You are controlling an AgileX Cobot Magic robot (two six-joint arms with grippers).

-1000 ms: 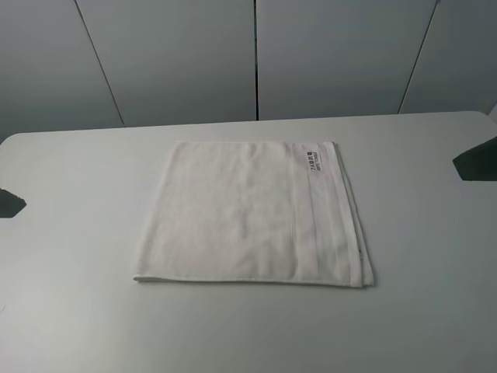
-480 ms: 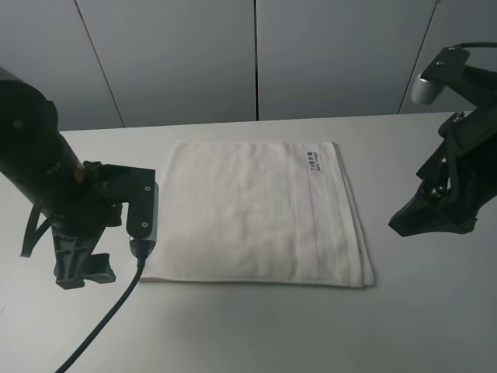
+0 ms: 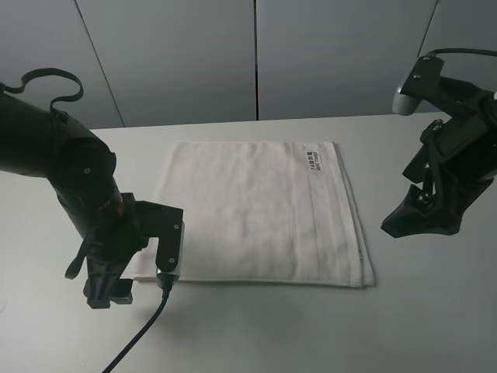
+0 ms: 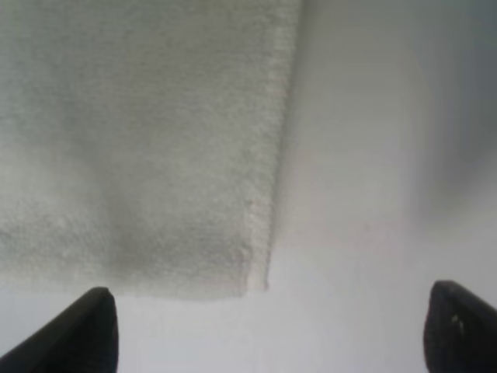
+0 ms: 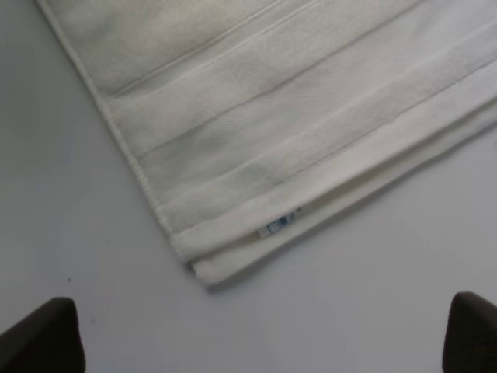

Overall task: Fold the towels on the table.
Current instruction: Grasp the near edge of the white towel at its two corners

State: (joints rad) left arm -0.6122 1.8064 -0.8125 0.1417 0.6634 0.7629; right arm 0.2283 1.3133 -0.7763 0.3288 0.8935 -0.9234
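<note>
The white towel (image 3: 248,210) lies flat on the white table (image 3: 279,330), its dark-printed label (image 3: 313,161) near the far right corner. My left gripper (image 3: 106,291) hangs open at the towel's near left corner; the left wrist view shows that towel corner (image 4: 233,256) just ahead of the gap of the gripper (image 4: 264,326). My right gripper (image 3: 415,224) is open off the towel's right edge. In the right wrist view the layered towel corner (image 5: 233,241), with a small tag (image 5: 279,224), lies ahead of the gripper (image 5: 264,334). Neither gripper touches the cloth.
A black cable (image 3: 140,336) trails from the left arm toward the table's near edge. Grey wall panels (image 3: 256,54) stand behind the far edge. Bare tabletop surrounds the towel on all sides.
Only the tips of both arms were in view a second ago; both have since come further in. The left arm has moved nearer and rightward to the towel's near left corner. The right arm has shifted slightly. The towel is unmoved.
</note>
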